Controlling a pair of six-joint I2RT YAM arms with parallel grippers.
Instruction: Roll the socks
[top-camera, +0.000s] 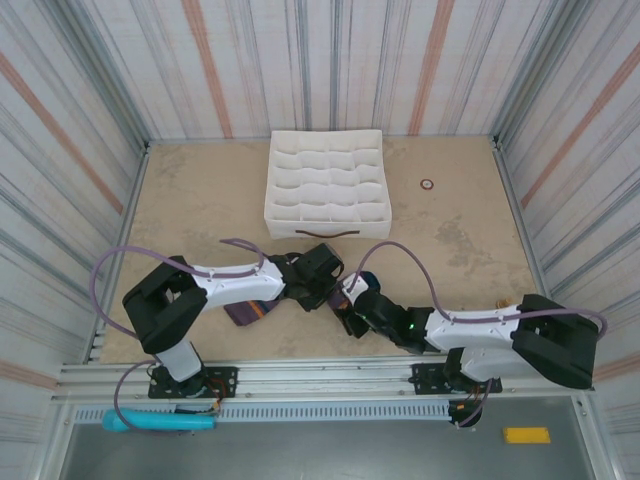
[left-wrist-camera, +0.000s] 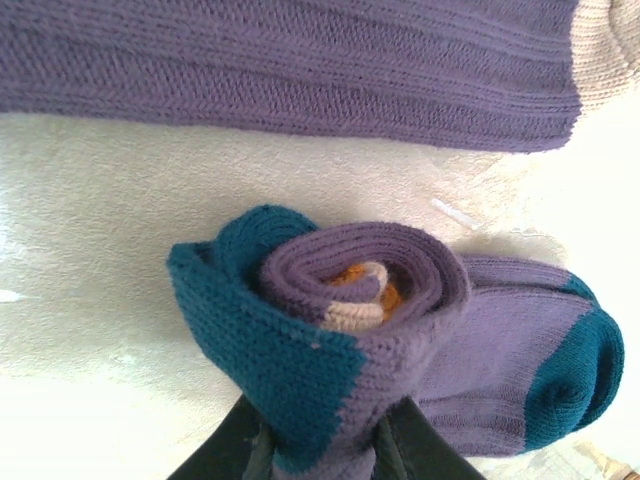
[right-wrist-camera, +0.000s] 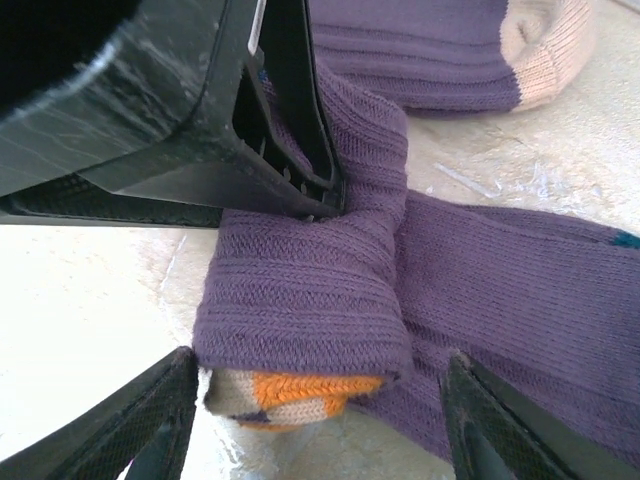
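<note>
Left gripper (left-wrist-camera: 325, 445) pinches the rolled end of the socks (left-wrist-camera: 370, 290), where teal and purple are wound round an orange and peach core. Right gripper (right-wrist-camera: 320, 420) stands spread, a finger on either side of that rolled end. The socks lie toward the near edge of the table (top-camera: 200, 200), about midway across, with the loose purple length trailing right.

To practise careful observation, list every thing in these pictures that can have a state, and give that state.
teal-heeled sock: partly rolled, toe end lying unrolled.
peach-toed sock: laid out flat, not rolled.
left claw: shut on the rolled part.
right claw: open, one finger on each side of the roll.
white divider box: compartments empty.
</note>
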